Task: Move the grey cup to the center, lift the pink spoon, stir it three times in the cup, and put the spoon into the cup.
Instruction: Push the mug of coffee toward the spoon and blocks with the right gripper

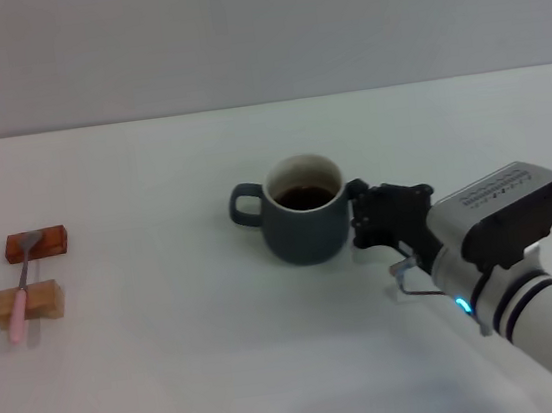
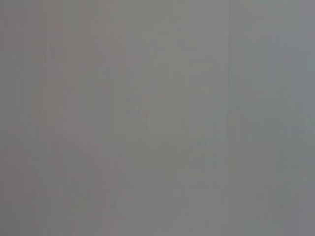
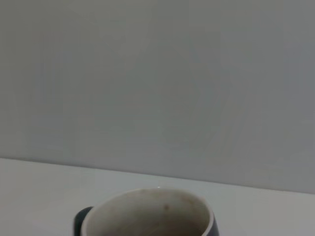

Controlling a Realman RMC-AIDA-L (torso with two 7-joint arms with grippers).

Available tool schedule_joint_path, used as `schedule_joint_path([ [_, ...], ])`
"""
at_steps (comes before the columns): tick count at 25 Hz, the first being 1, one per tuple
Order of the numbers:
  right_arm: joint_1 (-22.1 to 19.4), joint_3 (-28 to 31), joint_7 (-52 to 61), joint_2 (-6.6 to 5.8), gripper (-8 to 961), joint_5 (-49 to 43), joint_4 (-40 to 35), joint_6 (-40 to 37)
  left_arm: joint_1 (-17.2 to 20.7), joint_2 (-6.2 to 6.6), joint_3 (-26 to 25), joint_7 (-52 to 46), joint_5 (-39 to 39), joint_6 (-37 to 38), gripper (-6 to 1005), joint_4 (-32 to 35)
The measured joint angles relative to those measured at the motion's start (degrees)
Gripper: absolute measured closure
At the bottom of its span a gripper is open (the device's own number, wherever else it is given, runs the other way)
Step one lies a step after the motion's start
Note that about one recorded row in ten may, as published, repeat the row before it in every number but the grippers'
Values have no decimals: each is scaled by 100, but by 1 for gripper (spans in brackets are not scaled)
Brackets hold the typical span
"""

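The grey cup is sitting against the right gripper, toward its left, handle pointing away; whether the fingers are clamping it I cannot tell.

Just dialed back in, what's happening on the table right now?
The right gripper is at the grey cup, against the side opposite its handle; the cup stands upright near the middle of the table with dark liquid inside. The pink spoon lies untouched across two wooden blocks at the robot's far left. The left arm is out of sight.
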Motion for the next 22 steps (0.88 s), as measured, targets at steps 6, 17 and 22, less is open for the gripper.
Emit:
schedule_joint_path([
  [6, 63, -113, 0, 4, 954, -17, 265, 94, -1, 0, 0, 0, -6, 0, 185, 0],
  [17, -5, -205, -1, 4, 954, -5, 220, -116, 4, 0, -1, 0, -14, 0, 185, 10],
  [22, -27, 148, -1, 3, 954, 35, -183, -158, 8, 0, 0, 0, -12, 0, 185, 32],
])
